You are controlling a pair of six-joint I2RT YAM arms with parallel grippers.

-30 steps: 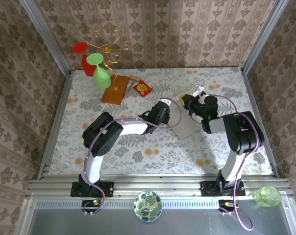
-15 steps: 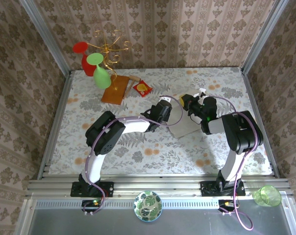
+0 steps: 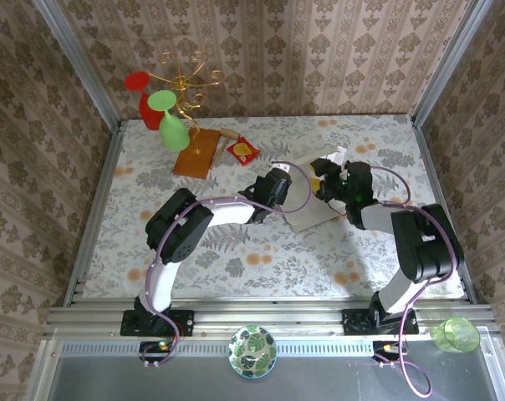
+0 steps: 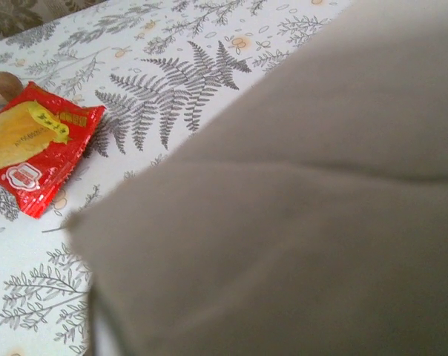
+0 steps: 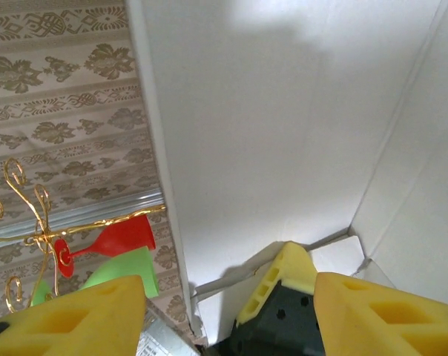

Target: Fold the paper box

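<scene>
Left gripper was clamped, seemingly on an edge of the off-white thin cardboard paper box; right gripper stood spread wide.

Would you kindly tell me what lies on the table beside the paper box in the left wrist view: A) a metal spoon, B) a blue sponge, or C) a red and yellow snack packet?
C: a red and yellow snack packet lies flat on the fern-printed tablecloth, to the left of the paper box.
</scene>
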